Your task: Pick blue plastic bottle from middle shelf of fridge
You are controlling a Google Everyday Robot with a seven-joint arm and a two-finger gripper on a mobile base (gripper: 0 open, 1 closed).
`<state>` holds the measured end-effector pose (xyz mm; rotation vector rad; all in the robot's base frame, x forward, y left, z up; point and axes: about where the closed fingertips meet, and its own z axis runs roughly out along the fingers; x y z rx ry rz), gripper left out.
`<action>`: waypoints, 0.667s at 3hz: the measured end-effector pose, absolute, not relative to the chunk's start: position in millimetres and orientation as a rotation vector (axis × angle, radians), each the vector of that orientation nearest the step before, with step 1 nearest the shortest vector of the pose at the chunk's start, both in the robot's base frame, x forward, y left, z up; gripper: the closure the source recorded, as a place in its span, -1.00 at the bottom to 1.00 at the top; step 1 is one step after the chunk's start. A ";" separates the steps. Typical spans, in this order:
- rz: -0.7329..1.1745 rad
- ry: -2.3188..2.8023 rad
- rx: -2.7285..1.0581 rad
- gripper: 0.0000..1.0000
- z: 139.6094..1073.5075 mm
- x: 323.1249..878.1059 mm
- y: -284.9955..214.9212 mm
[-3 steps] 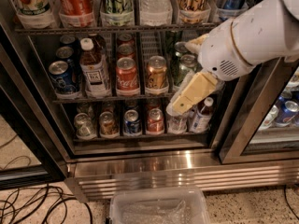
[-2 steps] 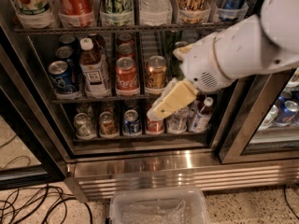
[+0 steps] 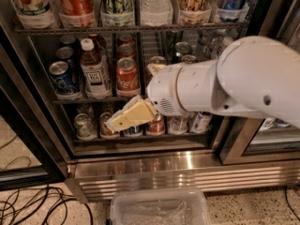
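The blue plastic bottle stands upright on the middle shelf of the fridge, second lane from the left. It holds dark drink and has a white cap and a white label. My gripper, cream-coloured, points left and down in front of the lower shelf, just below and right of the bottle and apart from it. The thick white arm covers the right half of the middle shelf.
A blue can stands left of the bottle and a red cola can right of it. Tall cans in clear cups fill the rack above. Small cans line the lowest shelf. A clear plastic bin and cables lie on the floor.
The arm has swung left across the fridge front. The gripper has moved from the right lanes to below the red can, closer to the bottle.
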<state>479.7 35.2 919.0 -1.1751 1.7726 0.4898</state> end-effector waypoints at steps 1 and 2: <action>0.467 1.747 -1.134 -1.00 929.5 487.6 40.4; 0.467 1.747 -1.134 -1.00 929.5 487.6 40.4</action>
